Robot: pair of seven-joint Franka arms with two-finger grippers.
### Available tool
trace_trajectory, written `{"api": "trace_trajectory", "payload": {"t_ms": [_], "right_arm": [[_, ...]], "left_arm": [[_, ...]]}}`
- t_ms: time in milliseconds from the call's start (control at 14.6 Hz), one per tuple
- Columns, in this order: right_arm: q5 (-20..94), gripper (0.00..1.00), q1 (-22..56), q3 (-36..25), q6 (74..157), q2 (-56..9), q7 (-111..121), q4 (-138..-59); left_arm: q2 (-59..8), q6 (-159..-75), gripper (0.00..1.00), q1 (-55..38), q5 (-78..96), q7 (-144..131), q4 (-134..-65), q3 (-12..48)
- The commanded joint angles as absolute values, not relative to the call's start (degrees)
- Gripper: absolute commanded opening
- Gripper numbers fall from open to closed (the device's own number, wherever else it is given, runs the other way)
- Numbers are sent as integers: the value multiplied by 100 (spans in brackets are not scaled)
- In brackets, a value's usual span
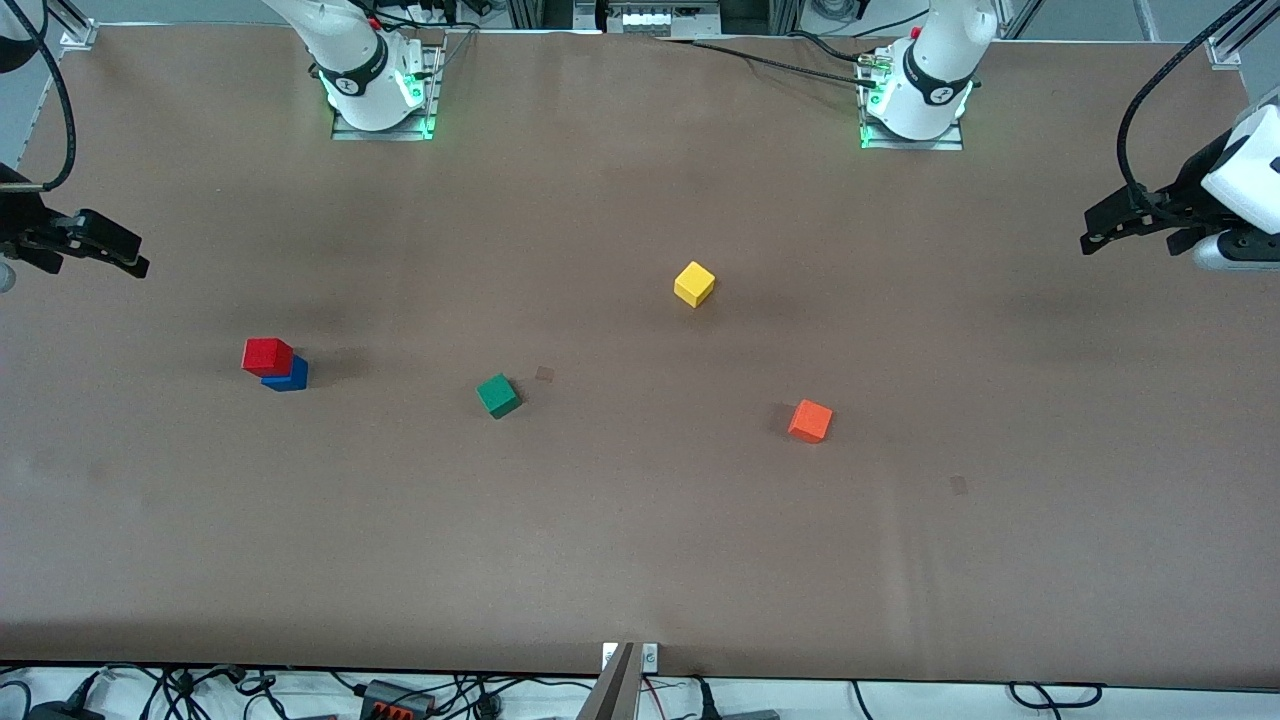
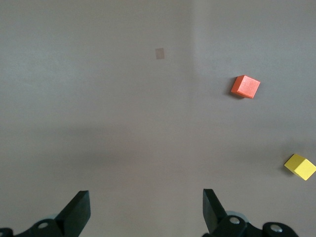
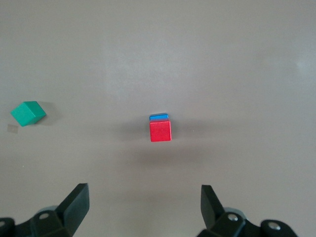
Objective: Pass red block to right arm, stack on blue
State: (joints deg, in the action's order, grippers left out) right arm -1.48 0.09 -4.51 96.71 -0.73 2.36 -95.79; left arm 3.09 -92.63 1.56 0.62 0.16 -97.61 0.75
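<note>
— Where do we find the red block (image 1: 267, 356)?

— We find it resting on the blue block (image 1: 289, 375), toward the right arm's end of the surface (image 1: 640, 560). The right wrist view shows the red block (image 3: 160, 131) covering nearly all of the blue block (image 3: 159, 116), only a thin blue edge showing, so we judge the stack made, though slightly offset.

— What relation governs any coming move?

— The stack lies nearest the right tool (image 1: 118, 250), which hangs over the edge of the surface at its own arm's end, clear of the blocks. From its wrist camera the stack sits centred ahead of the right tool (image 3: 143, 207). The cubes have no long axis. The left tool (image 1: 1110, 228) is well apart, over its own arm's end, waiting.

— State of the tools?

— Both stand with fingers spread wide and hold nothing. We see the left tool (image 2: 145, 212) with bare surface between its tips.

— The count?

— Five cubes: one red, one blue, one green cube (image 1: 498, 395), one yellow cube (image 1: 694, 284), one orange cube (image 1: 810, 421). The last three lie singly, well apart, near mid-surface. Two arms, two tools.

— Judgement?

— We judge the task complete as things lie; nothing remains but retreat.
</note>
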Motion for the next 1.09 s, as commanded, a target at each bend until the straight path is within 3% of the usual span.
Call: {"api": "trace_trajectory", "payload": {"t_ms": [0,1025], "right_arm": [[-185,100,-79,-352,9615,62,176,-9721],[-193,100,-88,-378,9615,88,255,-9686]], "left_arm": [[237,-9132,100,176,114,-26,-9598,79],[237,-9132,100,176,114,-35,-9598,79]]}}
